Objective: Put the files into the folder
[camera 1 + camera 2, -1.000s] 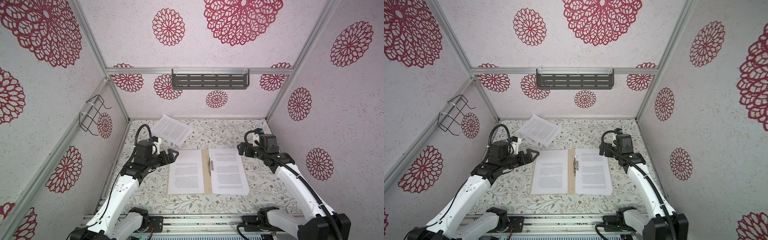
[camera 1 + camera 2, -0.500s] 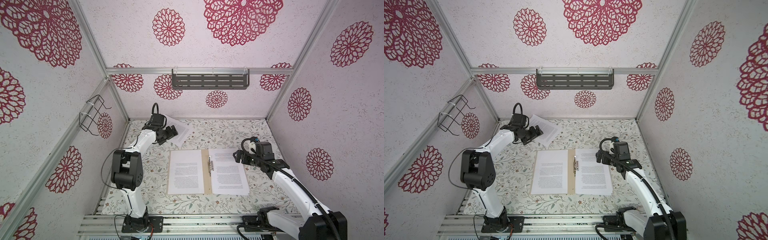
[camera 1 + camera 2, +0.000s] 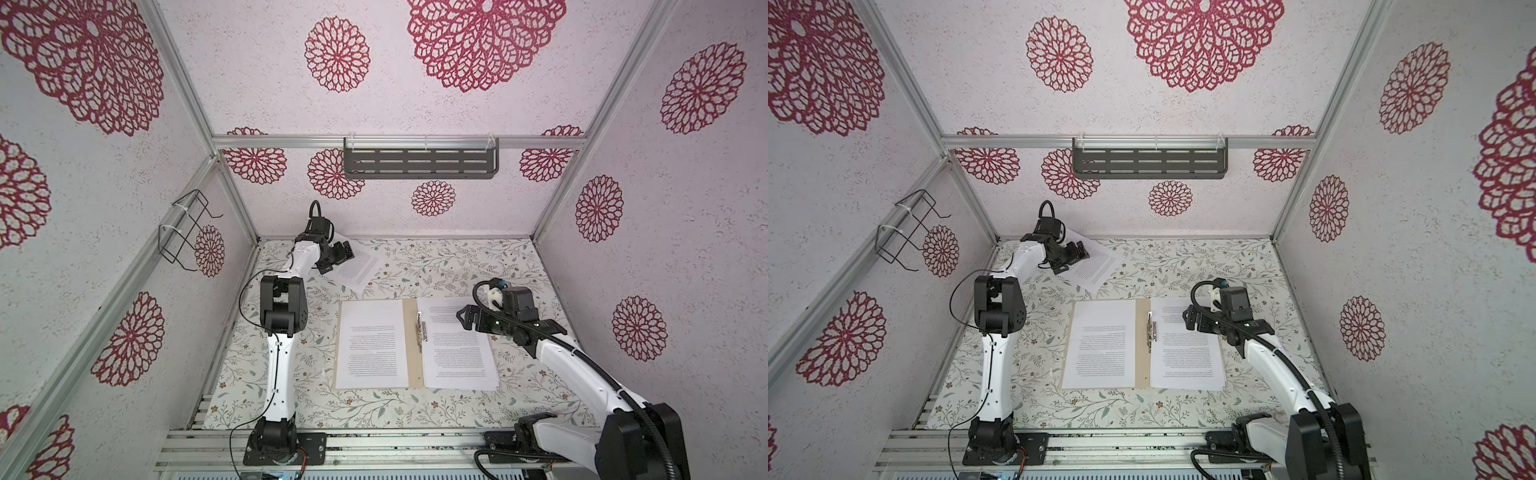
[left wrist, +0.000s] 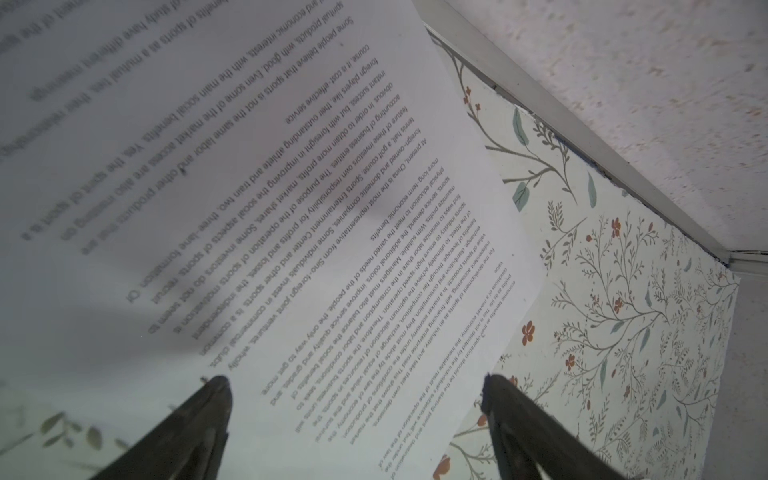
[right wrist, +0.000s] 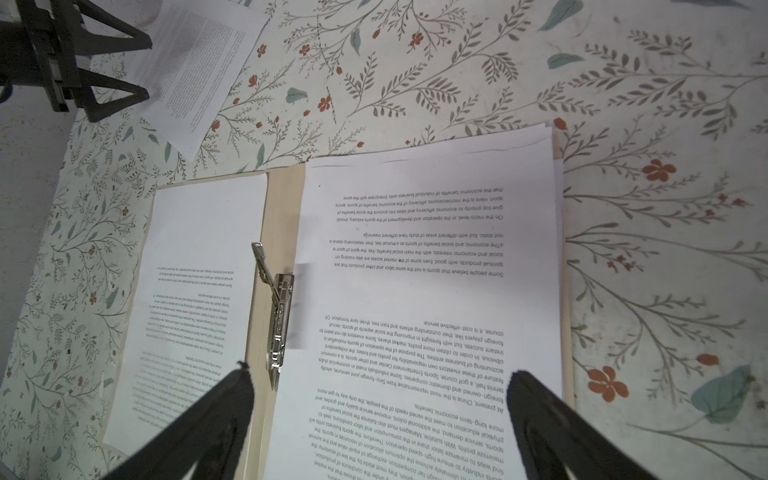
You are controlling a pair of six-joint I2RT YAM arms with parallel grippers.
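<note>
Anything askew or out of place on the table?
Yes. One loose sheet lies rotated near the back-left corner, outside the open folder, with the open left gripper over it. The right-hand stack in the folder is slightly fanned at its far edge, its sheets not flush.

Folder (image 3: 411, 370) lay open at centre of table (image 3: 519, 266), fastener (image 3: 422, 332) on its spine. Single sheet (image 3: 370, 345) lay on the flap at 9 o'clock of the spine, stack of sheets (image 3: 457, 357) on the flap at 3 o'clock. Loose sheet (image 3: 362, 271) lay on the table at 11 o'clock of the folder, apart from it. Left gripper (image 3: 338, 255) was over that sheet's 10 o'clock edge; right gripper (image 3: 462, 318) over the stack's 12 o'clock end.
</note>
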